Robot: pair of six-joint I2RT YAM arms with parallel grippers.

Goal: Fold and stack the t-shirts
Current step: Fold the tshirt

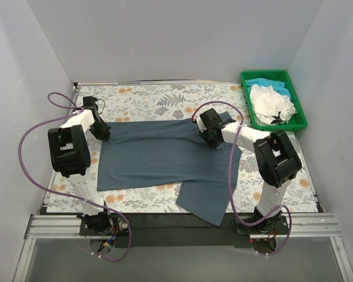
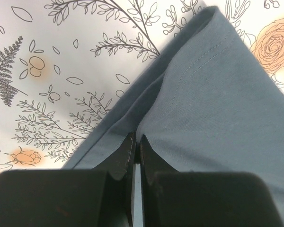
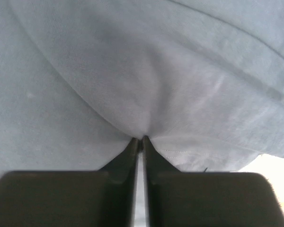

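Note:
The dark slate blue-grey t-shirt [image 1: 159, 155] lies spread on the flowered table, its far edge folded over toward the middle. My left gripper [image 1: 104, 134] is shut on the shirt's far left corner [image 2: 189, 109], with the cloth pinched between the fingertips. My right gripper [image 1: 207, 138] is shut on the shirt's far right part [image 3: 132, 85], and cloth fills its view. One sleeve hangs toward the near edge [image 1: 206, 202]. The white t-shirt [image 1: 273, 103] and the turquoise-blue t-shirt [image 1: 260, 83] lie crumpled in the green tray.
The green plastic tray [image 1: 301, 119] stands at the far right corner of the table. White walls close in the back and both sides. The flowered tablecloth [image 1: 159, 100] shows beyond the shirt.

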